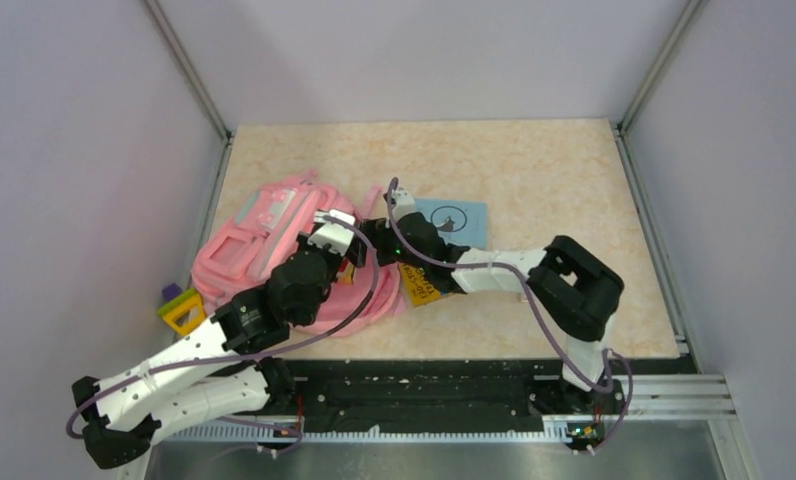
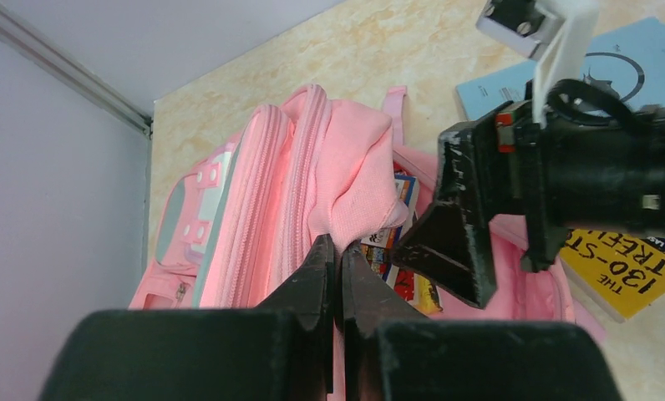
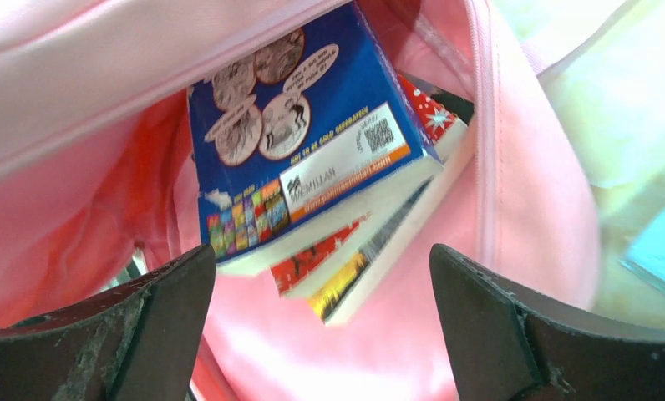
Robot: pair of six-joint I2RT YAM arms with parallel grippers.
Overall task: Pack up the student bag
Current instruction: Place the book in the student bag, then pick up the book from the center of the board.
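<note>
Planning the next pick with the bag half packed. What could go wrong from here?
1. The left gripper is shut on only a thin fold of the student bag; a slip would likely drop the flap over the opening.
2. The right gripper stands open at the mouth, clear of the blue book; withdrawing could snag the zipper edge.
3. The books under it lie fanned near the mouth, so the yellow book may jam against them.

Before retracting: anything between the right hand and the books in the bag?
Nothing: right wrist view shows the open right hand clear of the blue book inside the bag.
</note>
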